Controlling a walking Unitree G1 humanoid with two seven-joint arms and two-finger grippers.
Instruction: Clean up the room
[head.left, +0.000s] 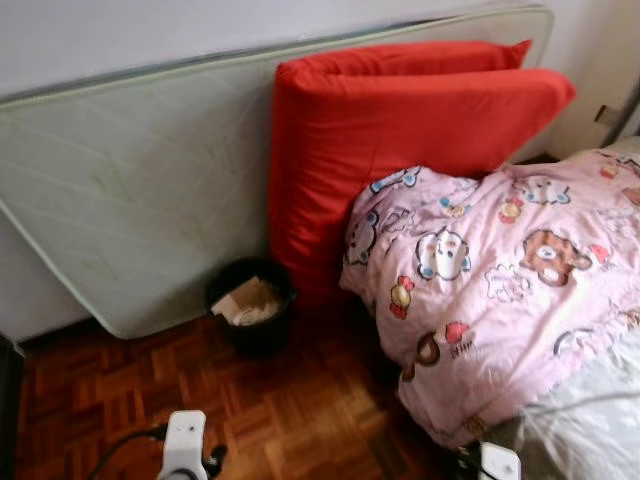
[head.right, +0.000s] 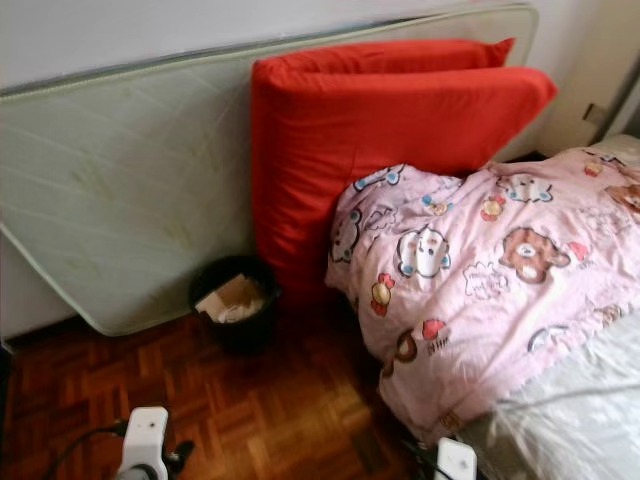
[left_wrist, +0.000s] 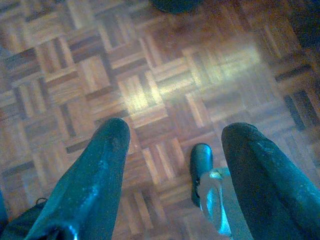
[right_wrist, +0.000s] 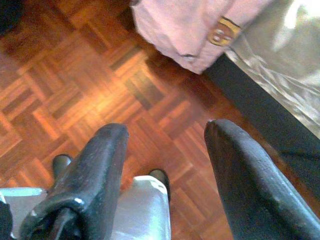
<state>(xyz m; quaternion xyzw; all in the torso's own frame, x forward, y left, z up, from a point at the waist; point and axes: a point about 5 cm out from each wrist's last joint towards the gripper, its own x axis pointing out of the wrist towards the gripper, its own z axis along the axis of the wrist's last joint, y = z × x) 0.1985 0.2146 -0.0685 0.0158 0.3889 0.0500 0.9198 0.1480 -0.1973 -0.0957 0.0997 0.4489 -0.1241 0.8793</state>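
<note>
bin: black bin (head.left: 250, 303) on parquet floor (head.left: 290, 420), paper scraps inside, beside red cushions (head.left: 400, 130)
quilt: pink quilt (head.left: 500, 280) bunched, draped over the bed edge
left end effector (left_wrist: 172, 150): spread wide, nothing held, above floor
right end effector (right_wrist: 165, 145): spread wide, nothing held
progress: no loose litter seen on floor; quilt not straightened; stage not settled

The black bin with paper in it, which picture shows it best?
The left eye view shows the black bin best: its whole rim and the paper inside are clear, standing on the wooden floor by the red cushions. The right eye view shows it equally whole. The left wrist view catches just a dark edge, perhaps the bin.
</note>
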